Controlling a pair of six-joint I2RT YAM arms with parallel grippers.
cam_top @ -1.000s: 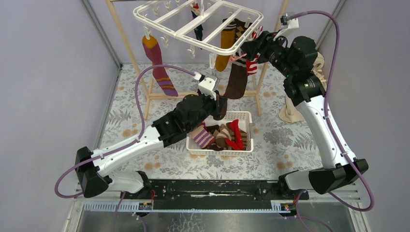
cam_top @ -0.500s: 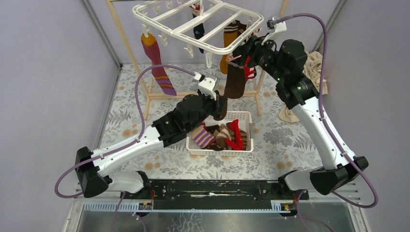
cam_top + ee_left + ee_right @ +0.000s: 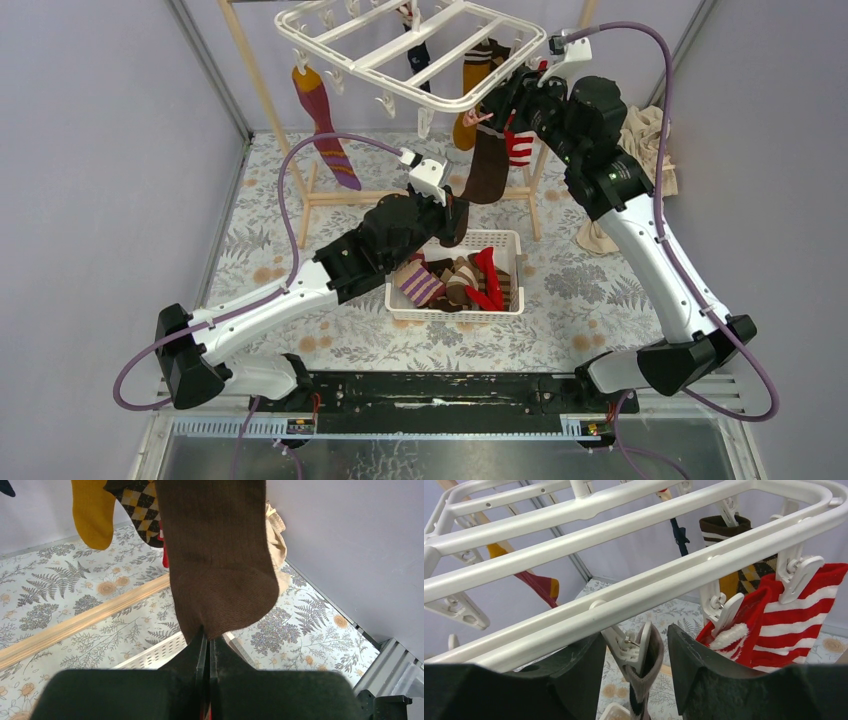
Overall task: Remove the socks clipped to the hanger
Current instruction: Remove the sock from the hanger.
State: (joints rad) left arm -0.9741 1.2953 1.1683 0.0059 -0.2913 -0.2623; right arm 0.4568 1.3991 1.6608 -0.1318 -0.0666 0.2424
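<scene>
– Progress on the hanger (image 3: 410, 45)?

– Partway, I judge. A good pile of socks (image 3: 470, 285) lies in the white perforated basket (image 3: 515, 270) at the centre of the desk (image 3: 600, 290). About six hang clipped to the frame at twelve o'clock.

– Which ones?

– A purple-striped sock (image 3: 325, 125) at the frame's nine o'clock and a navy sock (image 3: 411, 55) near its middle. Bunched at its four o'clock corner are a mustard sock (image 3: 463, 120), an argyle sock (image 3: 490, 55), a red-white striped sock (image 3: 518, 145) and a dark brown sock (image 3: 488, 160).

– Which is in hand?

– The dark brown one. The left end effector (image 3: 207, 645) is pinched tight on its toe, just above the basket, and the sock runs up towards one o'clock to its clip.

– And the right?

– The right end effector (image 3: 636, 652) sits under the frame's four o'clock corner. Its jaws stand apart on either side of the white clip (image 3: 631, 647) that bites the brown cuff. I see a gap on each side, so nothing is squeezed yet.

– What's left?

– Pressing that clip open so the brown sock drops free, then the other five. I'd call the job roughly two-thirds done.
</scene>
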